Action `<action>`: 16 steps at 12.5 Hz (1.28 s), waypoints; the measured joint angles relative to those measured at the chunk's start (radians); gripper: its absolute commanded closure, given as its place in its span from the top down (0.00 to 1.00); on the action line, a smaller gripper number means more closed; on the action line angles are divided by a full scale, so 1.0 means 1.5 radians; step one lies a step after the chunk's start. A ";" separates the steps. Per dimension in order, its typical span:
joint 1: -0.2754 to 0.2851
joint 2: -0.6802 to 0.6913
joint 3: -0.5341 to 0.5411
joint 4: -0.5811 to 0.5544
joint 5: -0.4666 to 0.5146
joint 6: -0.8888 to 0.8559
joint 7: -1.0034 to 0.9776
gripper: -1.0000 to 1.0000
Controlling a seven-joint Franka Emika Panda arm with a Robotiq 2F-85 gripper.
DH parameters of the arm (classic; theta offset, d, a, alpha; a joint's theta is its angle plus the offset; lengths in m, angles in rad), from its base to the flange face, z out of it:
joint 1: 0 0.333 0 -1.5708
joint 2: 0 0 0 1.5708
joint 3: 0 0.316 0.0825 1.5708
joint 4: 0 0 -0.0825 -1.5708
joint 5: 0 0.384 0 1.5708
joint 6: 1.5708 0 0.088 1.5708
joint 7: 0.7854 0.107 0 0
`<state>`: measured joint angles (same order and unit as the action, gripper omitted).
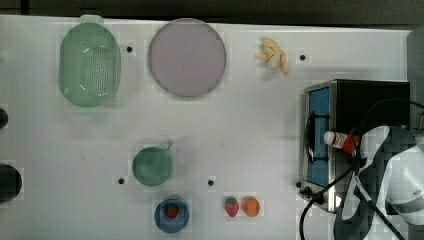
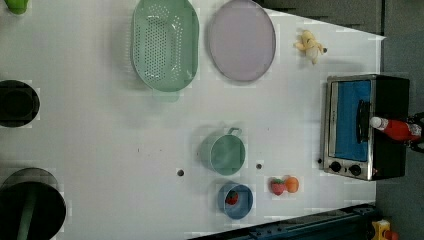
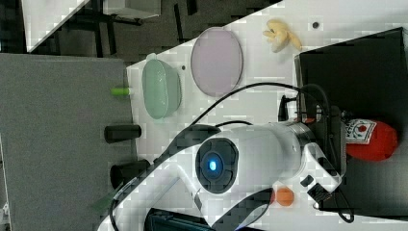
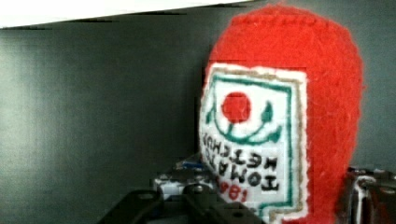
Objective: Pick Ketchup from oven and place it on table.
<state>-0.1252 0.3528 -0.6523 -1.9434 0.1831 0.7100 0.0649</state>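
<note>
Top view: you see the ketchup bottle point(image 1: 341, 140) lying on the oven's point(image 1: 370, 102) black roof, cap toward the door, at the surface's point(image 1: 240, 135) right edge. Left view agrees. Wrist view: the jaws flank its label, likely gripping; you cannot tell for sure.

ketchup bottle point(image 1: 341, 140): 1
oven point(image 1: 350, 140): 1
plate point(image 1: 186, 57): 1
colander point(image 1: 89, 64): 1
green cup point(image 1: 152, 165): 1
blue bowl point(image 1: 171, 215): 1
strawberries point(image 1: 231, 206): 2
orange point(image 1: 251, 206): 1
banana bunch point(image 1: 273, 55): 1
</note>
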 measured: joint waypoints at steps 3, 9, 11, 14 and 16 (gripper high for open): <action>0.009 0.004 -0.005 0.004 -0.015 -0.008 0.000 0.64; 0.037 -0.091 0.025 0.144 -0.070 -0.222 -0.058 0.64; 0.069 -0.146 0.048 0.202 -0.068 -0.297 -0.068 0.64; 0.100 -0.236 0.137 0.227 -0.065 -0.366 -0.073 0.64; 0.117 -0.248 0.202 0.249 -0.058 -0.364 -0.076 0.64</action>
<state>0.0504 -0.0188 -0.3486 -1.5693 0.0958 0.1641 -0.0484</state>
